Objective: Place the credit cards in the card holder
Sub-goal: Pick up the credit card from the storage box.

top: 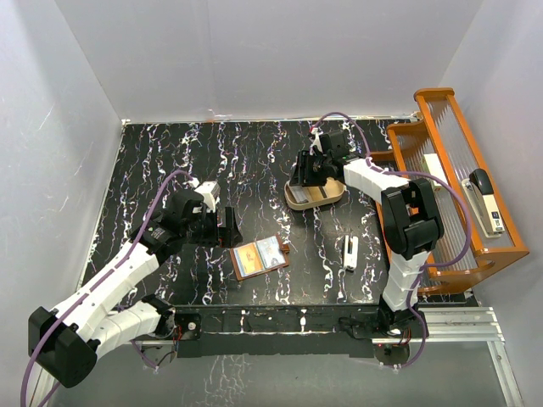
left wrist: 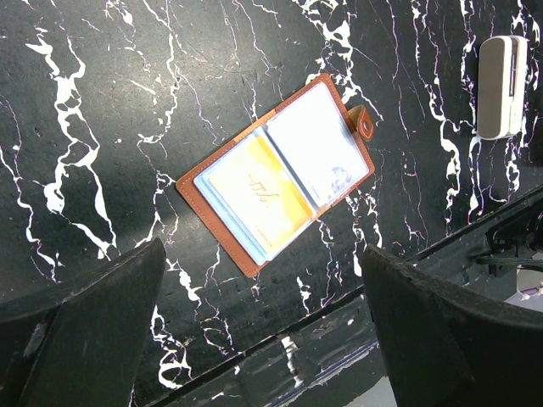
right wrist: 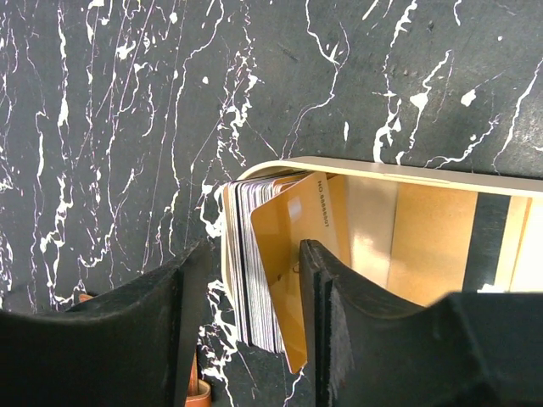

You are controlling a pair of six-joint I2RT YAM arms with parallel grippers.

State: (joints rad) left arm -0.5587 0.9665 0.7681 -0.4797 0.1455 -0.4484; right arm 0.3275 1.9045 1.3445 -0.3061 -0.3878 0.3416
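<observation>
Left fingers [left wrist: 93, 339] are spread wide and empty above the card holder [left wrist: 276, 174]. It lies open near the table [left wrist: 127, 102] front edge, bare marble all round, an orange card showing in one pocket. Right fingers [right wrist: 127, 339] straddle the credit cards [right wrist: 254, 263], stacked on edge at the tray [right wrist: 407, 174] end. Pinching or not, can't tell.

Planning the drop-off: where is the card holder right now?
In the top view the card holder lies open at front centre, between the left hand and the white stick.
</observation>
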